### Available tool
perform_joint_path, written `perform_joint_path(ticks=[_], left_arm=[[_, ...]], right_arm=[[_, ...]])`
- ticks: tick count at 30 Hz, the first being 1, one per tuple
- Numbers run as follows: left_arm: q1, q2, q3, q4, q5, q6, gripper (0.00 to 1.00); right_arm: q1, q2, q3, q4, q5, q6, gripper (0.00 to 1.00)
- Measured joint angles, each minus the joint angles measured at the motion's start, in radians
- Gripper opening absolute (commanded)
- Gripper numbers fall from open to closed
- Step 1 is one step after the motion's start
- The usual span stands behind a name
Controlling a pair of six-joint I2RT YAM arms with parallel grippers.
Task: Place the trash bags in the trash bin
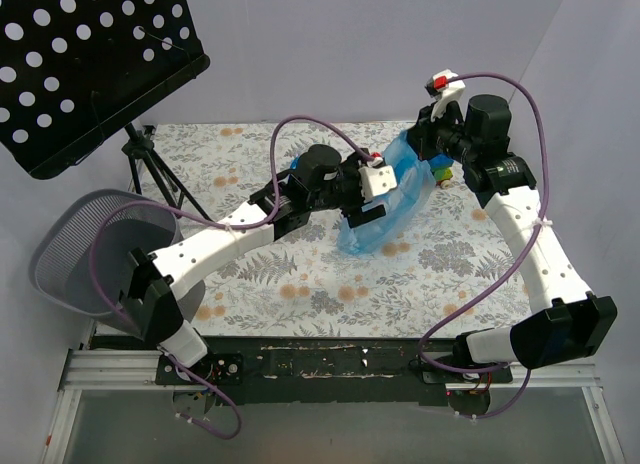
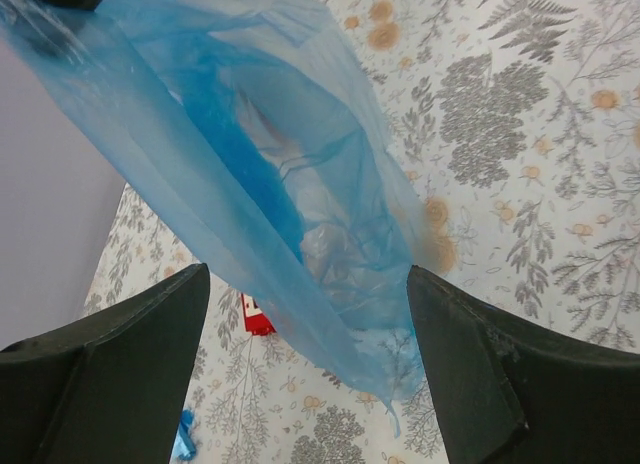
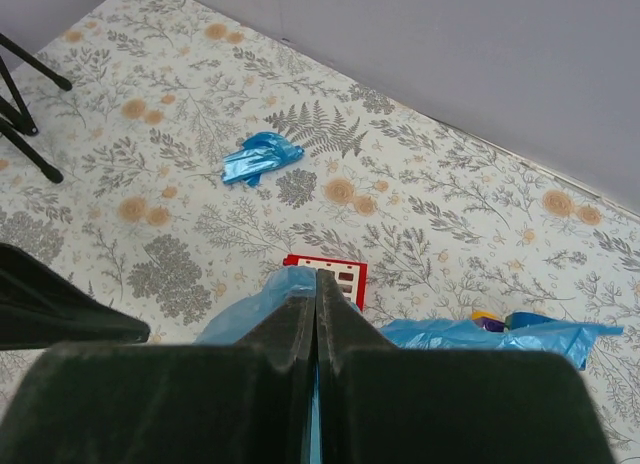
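Observation:
The trash bag (image 1: 402,196), thin bright blue film, hangs stretched above the floral table. My right gripper (image 3: 316,279) is shut on its upper edge, with blue film showing in the slit between the jaws; from above it sits at the bag's top (image 1: 428,144). My left gripper (image 2: 310,314) is open, one finger on each side of the bag's lower end (image 2: 330,254), and neither finger presses on it. In the top view the left gripper (image 1: 366,210) is at the bag's left side. The trash bin (image 1: 95,249), dark wire mesh, stands tilted off the table's left edge.
A red toy block (image 3: 340,272) lies on the table under the bag. A small crumpled blue scrap (image 3: 260,156) lies farther off. Toy-brick car pieces (image 1: 440,172) sit by the right gripper. The black music stand (image 1: 90,64) and its tripod (image 1: 150,174) occupy the far left.

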Motion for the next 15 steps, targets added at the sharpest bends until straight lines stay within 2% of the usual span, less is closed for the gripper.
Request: perform_joint_path(ticks=[6, 10, 13, 15], left_arm=[[-0.010, 0.058, 0.000, 0.090, -0.166, -0.005, 0.76], [-0.011, 0.087, -0.011, 0.178, -0.260, -0.004, 0.68], [-0.011, 0.108, -0.030, 0.250, -0.327, 0.010, 0.58], [-0.004, 0.130, -0.048, 0.289, -0.360, 0.023, 0.45]], right_arm=[[0.003, -0.001, 0.000, -0.001, 0.000, 0.008, 0.01], [0.003, -0.005, 0.000, -0.001, -0.004, 0.018, 0.01], [0.003, -0.009, -0.001, -0.001, -0.012, 0.021, 0.01], [0.003, -0.015, -0.006, 0.000, -0.015, 0.023, 0.01]])
